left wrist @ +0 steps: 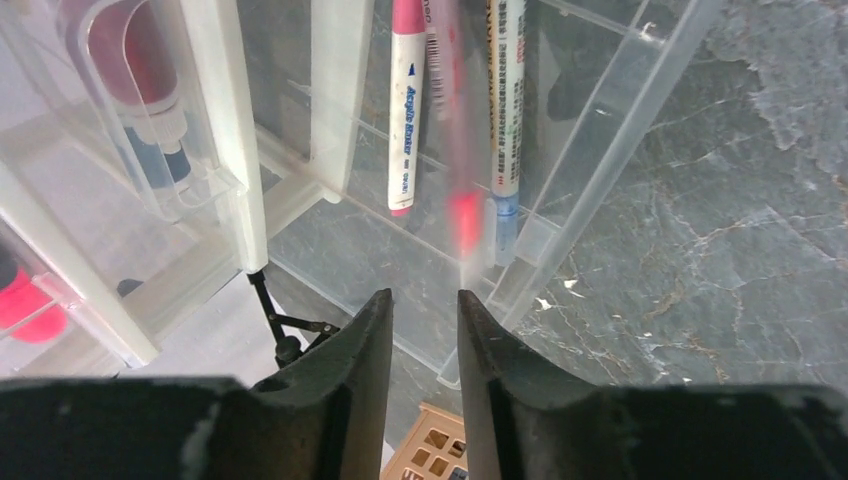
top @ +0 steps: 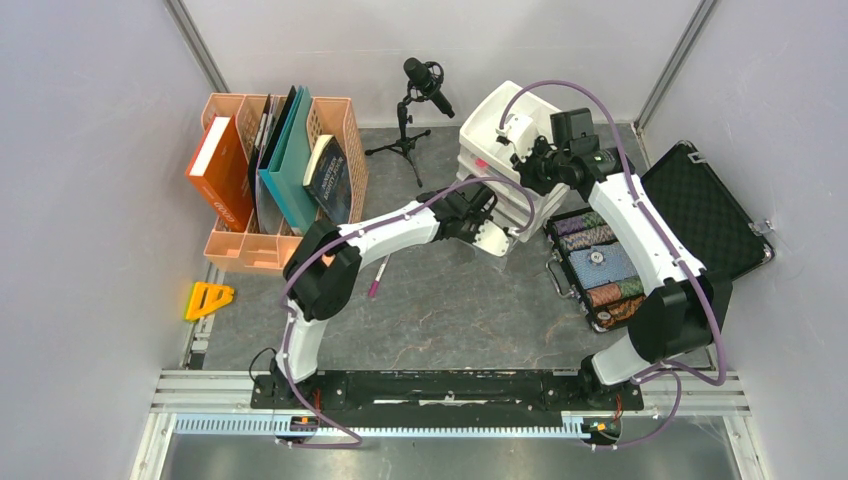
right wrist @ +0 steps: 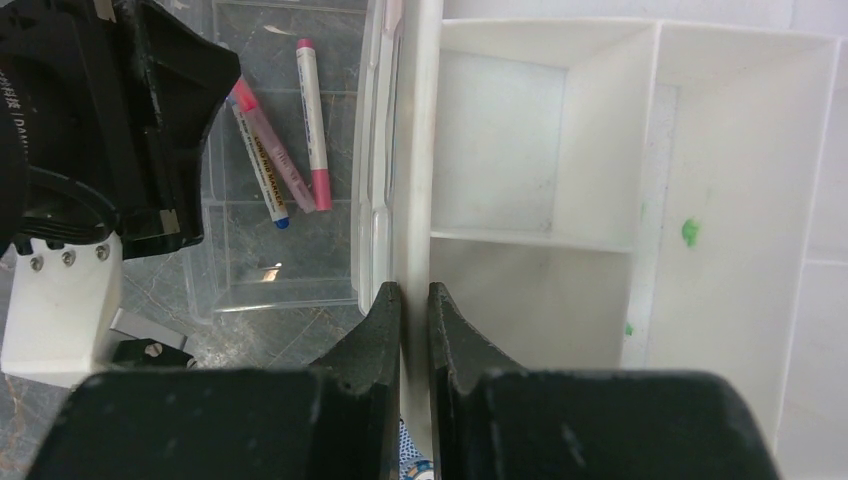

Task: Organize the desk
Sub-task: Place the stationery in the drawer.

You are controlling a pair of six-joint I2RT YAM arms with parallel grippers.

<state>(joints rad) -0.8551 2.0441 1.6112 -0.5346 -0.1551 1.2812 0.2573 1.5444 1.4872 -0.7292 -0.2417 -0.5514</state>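
The desk [top: 450,310] is a dark grey stone-patterned top. A white drawer unit [top: 497,118] stands at its back middle with a clear drawer [left wrist: 600,150] pulled out. In the drawer lie a pink-capped marker [left wrist: 405,110], a blurred pink pen [left wrist: 457,160] and a blue-tipped pen [left wrist: 505,120]. My left gripper [left wrist: 422,295] hangs open and empty just above the drawer; it also shows in the top view [top: 487,215]. My right gripper [right wrist: 414,288] is shut on the white side wall of the unit's top tray [right wrist: 415,150]. A pink pen [top: 378,275] lies loose on the desk.
A peach file organiser [top: 335,125] with books stands at the back left. A microphone on a tripod [top: 412,110] stands behind the left arm. An open black case [top: 700,205] with poker chips [top: 600,265] lies at the right. A yellow object [top: 208,298] lies left of the desk.
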